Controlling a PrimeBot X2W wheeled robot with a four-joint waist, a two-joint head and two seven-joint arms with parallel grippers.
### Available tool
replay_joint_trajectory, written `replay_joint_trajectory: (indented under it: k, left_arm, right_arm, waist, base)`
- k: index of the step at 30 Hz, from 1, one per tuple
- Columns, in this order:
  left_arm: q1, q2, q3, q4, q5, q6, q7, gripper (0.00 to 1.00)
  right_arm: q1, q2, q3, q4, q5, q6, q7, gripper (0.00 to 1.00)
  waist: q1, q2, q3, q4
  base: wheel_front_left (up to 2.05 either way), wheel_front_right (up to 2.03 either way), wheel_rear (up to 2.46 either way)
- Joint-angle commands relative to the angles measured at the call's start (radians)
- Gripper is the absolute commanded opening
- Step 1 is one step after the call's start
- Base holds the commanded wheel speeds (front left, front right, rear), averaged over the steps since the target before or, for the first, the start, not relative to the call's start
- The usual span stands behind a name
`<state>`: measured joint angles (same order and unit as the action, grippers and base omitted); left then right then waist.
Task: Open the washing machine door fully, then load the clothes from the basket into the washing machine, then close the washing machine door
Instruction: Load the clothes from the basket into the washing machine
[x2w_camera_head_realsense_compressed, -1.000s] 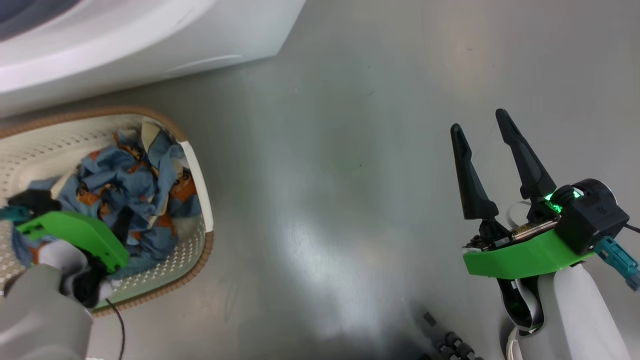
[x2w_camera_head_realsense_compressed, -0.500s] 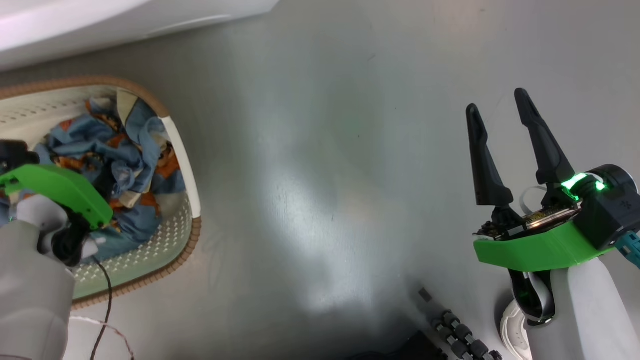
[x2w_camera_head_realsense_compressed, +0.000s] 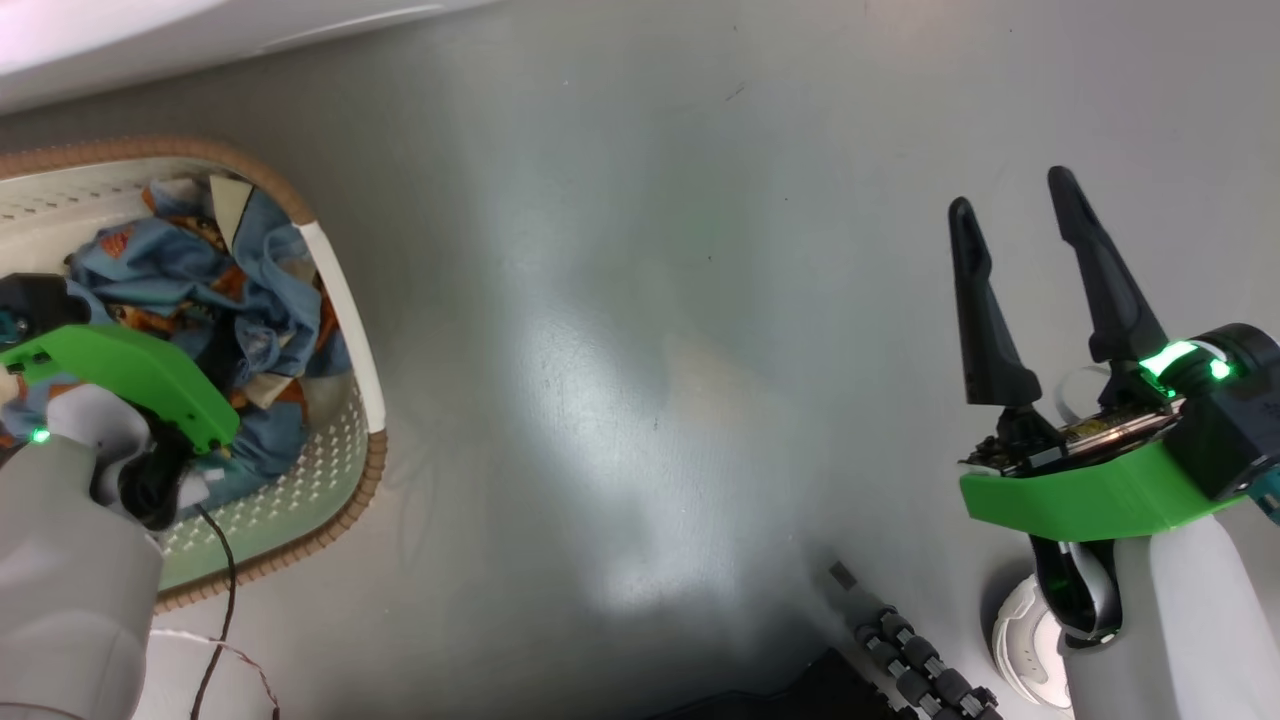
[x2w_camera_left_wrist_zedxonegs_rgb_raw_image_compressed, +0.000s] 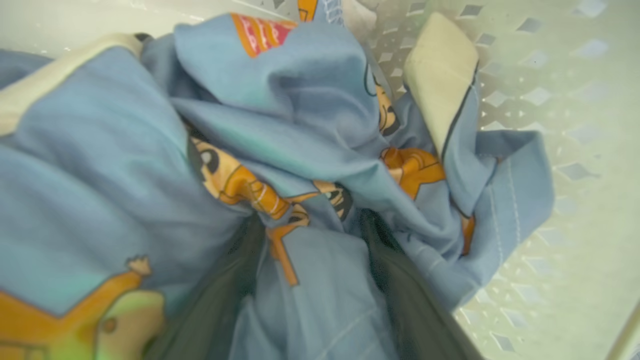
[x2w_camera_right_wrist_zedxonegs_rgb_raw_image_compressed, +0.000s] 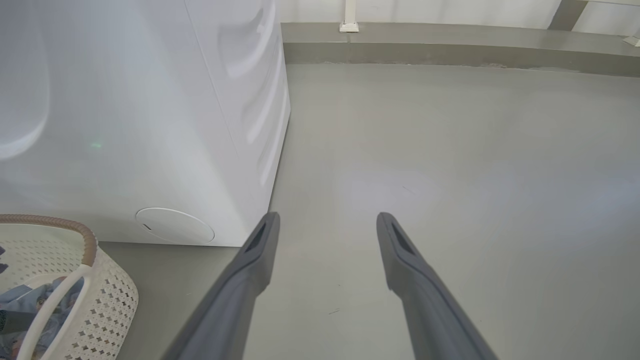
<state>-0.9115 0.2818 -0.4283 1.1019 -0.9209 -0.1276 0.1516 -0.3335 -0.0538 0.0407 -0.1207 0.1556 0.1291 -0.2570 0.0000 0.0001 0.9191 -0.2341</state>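
The cream basket (x2w_camera_head_realsense_compressed: 340, 290) stands on the floor at the left, with the blue bear-print clothes (x2w_camera_head_realsense_compressed: 200, 270) heaped in it. My left wrist's green mount (x2w_camera_head_realsense_compressed: 130, 375) hangs over the heap and hides the fingers. In the left wrist view my left gripper (x2w_camera_left_wrist_zedxonegs_rgb_raw_image_compressed: 310, 220) is open, its dark fingers pushed down into the clothes (x2w_camera_left_wrist_zedxonegs_rgb_raw_image_compressed: 300, 115) with a fold of fabric between them. My right gripper (x2w_camera_head_realsense_compressed: 1010, 195) is open and empty over bare floor at the right. The washing machine (x2w_camera_right_wrist_zedxonegs_rgb_raw_image_compressed: 150, 125) is a white box behind the basket (x2w_camera_right_wrist_zedxonegs_rgb_raw_image_compressed: 107, 300). Its door is out of view.
A round cap (x2w_camera_right_wrist_zedxonegs_rgb_raw_image_compressed: 175, 226) sits low on the washer's front. A thin dark cable (x2w_camera_head_realsense_compressed: 225, 600) trails by the basket's near rim. A black ribbed chain (x2w_camera_head_realsense_compressed: 910, 650) of my base lies at the lower right. Grey floor runs to a skirting (x2w_camera_right_wrist_zedxonegs_rgb_raw_image_compressed: 450, 45).
The whole head view has shifted, so the camera moved; the washer's edge has slid up and out. My left wrist stays over the basket. Both grippers remain open.
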Motion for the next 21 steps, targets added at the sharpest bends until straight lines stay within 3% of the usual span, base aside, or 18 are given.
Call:
replay_joint_trajectory:
  k: [1, 2, 3, 15, 21]
  left_arm:
    - [0.009, 0.027, 0.004, 0.003, -0.008, -0.003, -0.014, 0.83]
    - [0.009, 0.026, -0.005, 0.006, -0.009, -0.003, -0.019, 0.47]
    - [0.009, 0.023, -0.013, 0.008, -0.011, -0.003, -0.025, 0.00]
    - [0.066, -0.016, -0.075, 0.013, -0.062, -0.003, -0.140, 0.00]
    - [0.141, -0.023, -0.099, 0.005, -0.089, -0.003, -0.227, 0.00]
  right_arm:
    - [0.025, 0.004, 0.005, -0.027, -0.017, 0.002, -0.005, 1.00]
    - [0.026, 0.004, 0.002, -0.029, -0.019, 0.002, -0.005, 1.00]
    - [0.028, 0.004, -0.002, -0.030, -0.021, 0.002, -0.005, 1.00]
    - [0.040, 0.004, -0.019, -0.006, -0.048, 0.002, -0.005, 1.00]
    - [0.050, 0.004, -0.005, 0.028, -0.044, 0.002, -0.005, 1.00]
  waist:
    - [0.0000, -0.0001, 0.000, 0.003]
    - [0.0000, -0.0001, 0.000, 0.004]
    - [0.0000, -0.0001, -0.001, 0.006]
    - [0.0000, -0.0001, -0.104, 0.074]
    - [0.0000, -0.0001, -0.209, 0.111]
  base:
    - [0.00, 0.00, 0.00]
    - [0.00, 0.00, 0.00]
    - [0.00, 0.00, 0.00]
    - [0.00, 0.00, 0.00]
    - [0.00, 0.00, 0.00]
